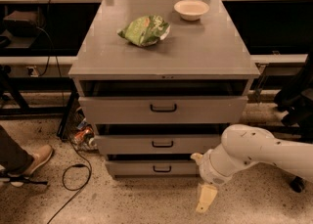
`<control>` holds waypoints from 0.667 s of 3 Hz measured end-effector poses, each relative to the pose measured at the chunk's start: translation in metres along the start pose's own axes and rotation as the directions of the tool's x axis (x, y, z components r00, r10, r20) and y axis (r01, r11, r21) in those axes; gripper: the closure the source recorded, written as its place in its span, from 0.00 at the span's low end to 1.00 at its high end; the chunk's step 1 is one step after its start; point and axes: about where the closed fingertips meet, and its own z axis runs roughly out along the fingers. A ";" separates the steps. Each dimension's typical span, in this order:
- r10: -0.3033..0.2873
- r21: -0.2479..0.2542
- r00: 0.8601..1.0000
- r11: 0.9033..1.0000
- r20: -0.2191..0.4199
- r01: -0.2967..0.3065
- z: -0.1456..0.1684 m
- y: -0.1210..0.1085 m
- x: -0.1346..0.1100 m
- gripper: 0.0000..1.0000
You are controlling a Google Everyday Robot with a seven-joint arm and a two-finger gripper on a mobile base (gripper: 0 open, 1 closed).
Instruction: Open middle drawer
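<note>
Grey middle drawer [132, 145] (contents hidden); tool [206, 199] near floor, lower right, state unclear.

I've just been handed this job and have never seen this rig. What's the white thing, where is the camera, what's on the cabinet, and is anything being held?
There is only one view. It looks down at the front of a grey cabinet; where the camera is mounted is not on record. The white shape at lower right is the robot's single arm. Its cream pincer hangs at the arm's end, low near the floor, to the right of the bottom drawer. Nothing shows in it. On the cabinet's top lie a green bag and a pale bowl. Three drawers are stacked below. The middle drawer is your target, and the pincer is apart from its black handle.
</note>
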 end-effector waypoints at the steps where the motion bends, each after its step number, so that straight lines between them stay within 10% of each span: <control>1: -0.018 0.078 0.999 0.997 -0.030 0.020 0.015 -0.041 0.017 0.00; 2: -0.005 0.140 0.999 0.990 -0.038 0.011 0.036 -0.081 0.041 0.00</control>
